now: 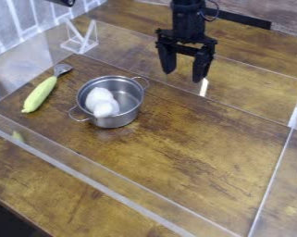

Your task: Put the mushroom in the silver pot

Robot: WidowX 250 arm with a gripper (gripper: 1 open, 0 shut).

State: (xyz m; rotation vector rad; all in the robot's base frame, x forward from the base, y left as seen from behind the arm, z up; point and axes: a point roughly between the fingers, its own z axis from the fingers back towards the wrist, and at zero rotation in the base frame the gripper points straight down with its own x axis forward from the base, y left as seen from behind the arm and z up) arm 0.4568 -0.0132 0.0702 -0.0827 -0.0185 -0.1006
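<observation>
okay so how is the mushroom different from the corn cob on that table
The mushroom is white and rounded like an egg; the corn cob is yellow-green and long. The mushroom sits inside the silver pot; the corn cob lies on the bare wooden table, left of the pot and apart from it. Both are small food items, and neither is held.

No text, label, brand, number or sign can be read anywhere in the camera view.
</observation>
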